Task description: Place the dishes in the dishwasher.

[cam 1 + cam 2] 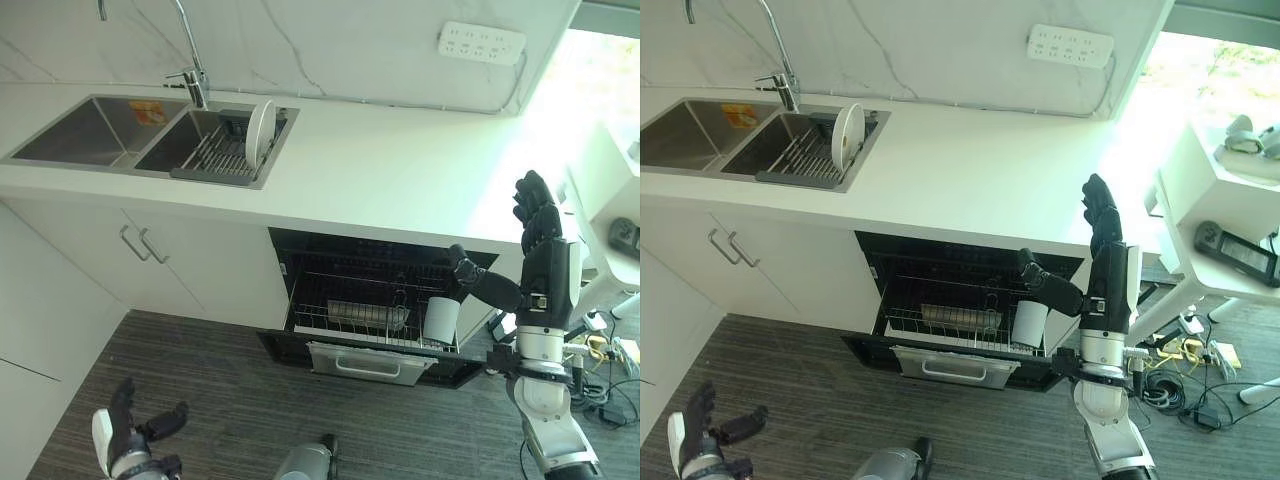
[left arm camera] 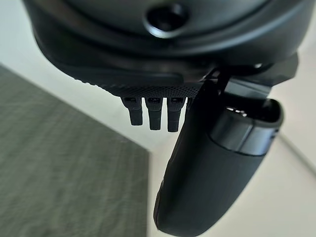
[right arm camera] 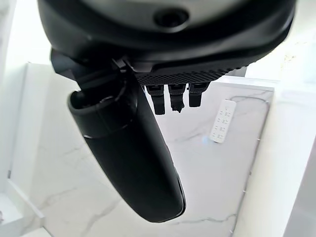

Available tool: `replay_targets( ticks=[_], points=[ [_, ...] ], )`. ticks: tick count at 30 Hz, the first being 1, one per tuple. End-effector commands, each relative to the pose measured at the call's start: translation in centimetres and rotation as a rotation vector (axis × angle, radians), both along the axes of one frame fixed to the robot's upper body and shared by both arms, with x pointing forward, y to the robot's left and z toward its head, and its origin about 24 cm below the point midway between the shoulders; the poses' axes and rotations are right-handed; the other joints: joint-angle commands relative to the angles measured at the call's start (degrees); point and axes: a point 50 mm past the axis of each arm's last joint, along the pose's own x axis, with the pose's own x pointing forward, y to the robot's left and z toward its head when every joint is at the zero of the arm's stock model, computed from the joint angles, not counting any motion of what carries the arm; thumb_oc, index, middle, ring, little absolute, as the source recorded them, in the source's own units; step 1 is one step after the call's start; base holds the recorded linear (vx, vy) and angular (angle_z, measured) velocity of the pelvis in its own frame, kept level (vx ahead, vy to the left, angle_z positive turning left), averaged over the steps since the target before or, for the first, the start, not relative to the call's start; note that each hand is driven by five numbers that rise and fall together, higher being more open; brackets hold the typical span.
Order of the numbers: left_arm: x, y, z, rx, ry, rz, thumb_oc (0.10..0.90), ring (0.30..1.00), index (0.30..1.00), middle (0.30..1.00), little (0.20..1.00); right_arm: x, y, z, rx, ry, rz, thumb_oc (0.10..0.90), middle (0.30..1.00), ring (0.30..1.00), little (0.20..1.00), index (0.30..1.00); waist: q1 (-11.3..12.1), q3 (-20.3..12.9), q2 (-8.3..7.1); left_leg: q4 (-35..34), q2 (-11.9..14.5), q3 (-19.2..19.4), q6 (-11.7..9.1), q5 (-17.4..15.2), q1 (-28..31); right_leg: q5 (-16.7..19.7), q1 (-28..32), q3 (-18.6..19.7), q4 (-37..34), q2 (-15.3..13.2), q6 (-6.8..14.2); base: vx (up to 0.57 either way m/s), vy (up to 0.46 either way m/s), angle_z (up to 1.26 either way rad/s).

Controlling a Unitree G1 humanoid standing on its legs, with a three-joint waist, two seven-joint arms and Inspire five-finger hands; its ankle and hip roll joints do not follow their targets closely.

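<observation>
No legible print. White plate (image 1: 260,133) on edge in sink rack (image 1: 222,150), right end. Dishwasher (image 1: 375,310) open. Right hand (image 1: 537,215) raised, fingers straight; left hand (image 1: 135,432) low, relaxed, empty.

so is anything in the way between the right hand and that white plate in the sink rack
Nothing visible blocks it. The right hand, open and empty, is raised at the counter's right end; the white plate stands upright in the sink rack at the left. Only bare countertop lies between them.
</observation>
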Motion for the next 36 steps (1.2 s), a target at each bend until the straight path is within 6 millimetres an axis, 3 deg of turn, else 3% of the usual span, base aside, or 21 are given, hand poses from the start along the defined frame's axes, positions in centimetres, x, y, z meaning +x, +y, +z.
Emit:
replay_targets(
  ticks=[1,2,3,4,5,6,9,12,13,17,20,23,25,26,27,29,30,33,34,36],
  points=[
    [2.2,1.3,2.0,-0.055,-0.251,0.071,0.800,0.900,0.900,0.900,0.900,0.7,-0.2,5.6,0.017,-0.293,0.054,0.800,0.900,0.900,0.900,0.900,1.79,-0.44,0.08,2.05,-4.83,-7.08,0.35,-10.37,1.83,0.04,1.99,-0.04,-1.85,2.49,2.99,-0.01,-0.157,-0.20],
    [1.1,-0.2,-0.2,-0.191,-0.198,0.062,0.800,0.900,0.900,0.900,0.900,0.7,-0.4,5.9,0.021,-0.292,0.049,0.800,0.900,0.900,0.900,0.900,1.77,-0.51,-0.02,2.05,-4.65,-7.23,-0.10,-10.06,1.64,-1.12,1.43,0.09,-1.85,2.52,2.45,-0.01,-0.155,-0.22],
    [0.7,-1.1,-1.2,-0.253,-0.170,0.037,0.800,0.900,0.900,0.900,0.900,0.8,-0.6,6.0,0.039,-0.293,0.052,0.800,0.900,0.900,0.900,0.900,1.66,-0.52,-0.12,2.05,-4.55,-7.17,-0.19,-10.08,1.72,-1.32,1.14,0.10,-1.85,2.56,2.22,-0.02,-0.237,-0.09],
    [-1.1,-4.9,-4.4,-0.550,-0.073,-0.060,0.800,0.900,0.900,0.900,0.900,0.4,-0.9,6.5,0.034,-0.319,0.051,0.800,0.900,0.900,0.900,0.900,0.94,-0.34,-0.62,2.05,-4.09,-5.77,-0.05,-10.26,3.09,-1.19,0.50,-0.01,-1.85,2.06,1.54,-0.01,-0.178,0.04],
    [-2.6,-7.9,-6.3,-0.744,0.052,-0.141,0.800,0.900,0.900,0.900,0.900,0.3,-1.1,6.9,0.033,-0.329,0.056,0.800,0.900,0.900,0.900,0.900,0.41,-0.05,-0.81,2.05,-3.90,-5.15,0.04,-10.25,3.88,-0.85,0.60,0.09,-1.85,1.79,1.28,0.00,-0.132,0.03],
    [-3.4,-8.9,-6.9,-0.805,0.105,-0.167,0.800,0.900,0.900,0.900,0.900,0.3,-1.2,7.1,0.034,-0.331,0.062,0.800,0.900,0.900,0.900,0.900,0.15,0.03,-0.86,2.05,-3.45,-5.04,-0.11,-10.20,4.03,-0.81,0.70,0.19,-1.85,1.76,1.18,0.00,0.000,0.00],
    [-5.6,-10.6,-8.3,-0.948,0.274,-0.191,0.800,0.900,0.900,0.900,0.900,0.7,-0.9,7.5,0.026,-0.306,0.129,0.800,0.900,0.900,0.900,0.900,-1.02,0.20,-0.65,2.05,-1.90,-6.79,-0.98,-10.04,3.99,-1.13,0.91,1.86,-1.85,2.51,0.94,0.07,0.080,-0.06],
    [-6.3,-10.9,-8.6,-0.997,0.350,-0.220,0.800,0.900,0.900,0.900,0.900,0.9,-0.6,7.5,0.035,-0.275,0.187,0.800,0.900,0.900,0.900,0.900,-2.01,0.20,-0.51,2.05,-0.22,-6.71,-1.69,-9.82,3.82,-1.57,1.00,2.57,-1.85,2.68,0.81,0.06,0.167,-0.39],
    [-6.5,-10.9,-8.7,-0.989,0.416,-0.277,0.800,0.900,0.900,0.900,0.900,1.0,-0.6,7.4,0.043,-0.247,0.226,0.800,0.900,0.900,0.900,0.900,-3.03,0.31,-0.43,2.05,1.46,-6.05,-2.26,-9.39,3.51,-1.78,1.14,2.71,-1.85,2.53,0.73,0.03,0.224,-0.58],
    [-5.9,-10.5,-8.8,-0.923,0.465,-0.323,0.800,0.900,0.900,0.900,0.900,1.0,-0.1,6.9,0.024,-0.200,0.296,0.800,0.900,0.900,0.900,0.900,-5.40,1.17,0.10,2.05,5.65,-5.06,-3.82,-7.88,2.37,-2.08,1.77,3.28,-1.85,1.72,0.80,0.03,0.280,-0.41],
    [-4.4,-10.0,-8.5,-0.853,0.488,-0.439,0.800,0.900,0.900,0.900,0.900,0.6,0.0,6.4,0.052,-0.171,0.341,0.800,0.900,0.900,0.900,0.900,-7.51,2.26,1.33,2.05,8.97,-7.24,-4.90,-5.82,1.54,-2.34,2.53,4.75,-1.85,1.04,1.05,0.06,0.561,-0.24],
    [-2.9,-10.5,-8.2,-0.834,0.467,-0.554,0.800,0.900,0.900,0.900,0.900,0.4,-0.5,6.1,0.088,-0.160,0.336,0.800,0.900,0.900,0.900,0.900,-8.89,3.26,2.50,2.05,10.29,-9.53,-5.43,-5.00,0.73,-2.55,3.39,6.17,-1.85,-0.03,1.45,0.05,0.592,-0.45],
    [-1.4,-11.0,-7.8,-0.828,0.434,-0.653,0.800,0.900,0.900,0.900,0.900,0.5,-1.1,5.7,0.122,-0.155,0.310,0.800,0.900,0.900,0.900,0.900,-10.16,3.60,3.26,2.05,10.11,-9.84,-5.40,-6.60,1.58,-2.27,3.79,7.01,-1.85,-2.24,2.50,0.04,0.850,-0.18],
    [0.4,-12.0,-7.3,-0.846,0.430,-0.787,0.800,0.900,0.900,0.900,0.900,0.6,-2.6,4.5,0.249,-0.129,0.258,0.800,0.900,0.900,0.900,0.900,-11.07,3.56,2.69,2.05,7.84,-8.85,-4.19,-9.07,3.34,-0.27,3.68,8.43,-1.85,-5.32,4.69,0.02,0.775,-0.13],
    [0.5,-12.1,-7.3,-0.846,0.428,-0.793,0.800,0.900,0.900,0.900,0.900,0.6,-2.8,4.3,0.262,-0.129,0.258,0.800,0.900,0.900,0.900,0.900,-10.98,3.60,2.57,2.05,7.59,-8.73,-4.04,-9.21,3.51,-0.09,3.64,8.59,-1.85,-5.56,4.88,0.01,0.653,-0.22],
    [1.5,-13.3,-7.0,-0.880,0.421,-0.856,0.800,0.900,0.900,0.900,0.900,0.7,-2.8,2.9,0.329,-0.090,0.288,0.800,0.900,0.900,0.900,0.900,-11.42,3.88,1.58,2.05,5.49,-7.77,-2.02,-10.70,5.19,5.87,2.40,9.11,-1.85,-8.02,7.28,-0.01,0.406,-0.32],
    [1.5,-13.7,-7.0,-0.895,0.411,-0.861,0.800,0.900,0.900,0.900,0.900,0.8,-2.3,2.7,0.327,-0.083,0.317,0.800,0.900,0.900,0.900,0.900,-11.29,4.08,1.61,2.05,5.05,-6.81,-1.10,-11.25,5.83,7.52,2.04,8.08,-1.68,-8.35,7.43,-0.04,0.433,-0.60],
    [1.5,-14.1,-7.0,-0.945,0.374,-0.822,0.800,0.900,0.900,0.900,0.900,1.4,-1.4,3.0,0.335,-0.095,0.380,0.800,0.900,0.900,0.900,0.900,-10.17,3.99,0.83,2.05,4.79,-3.13,0.40,-12.76,6.53,9.42,0.60,5.02,-0.42,-7.11,8.21,-0.11,0.232,-1.10],
    [1.4,-14.2,-7.2,-0.926,0.402,-0.830,0.800,0.900,0.900,0.900,0.900,1.6,-1.3,3.3,0.351,-0.104,0.389,0.800,0.900,0.900,0.900,0.900,-10.12,3.67,0.18,2.05,4.62,-2.15,0.53,-13.12,6.19,7.78,0.30,4.04,-1.85,-4.55,7.10,-0.14,0.066,-1.31],
    [1.3,-14.5,-7.3,-0.902,0.438,-0.862,0.800,0.900,0.900,0.900,0.900,1.8,-1.2,3.6,0.353,-0.109,0.405,0.800,0.900,0.900,0.900,0.900,-9.94,3.43,-0.83,2.05,3.81,-1.33,0.61,-13.39,5.87,6.94,-0.93,3.63,-1.85,-3.62,6.63,-0.08,0.022,-0.97]
  ],
)
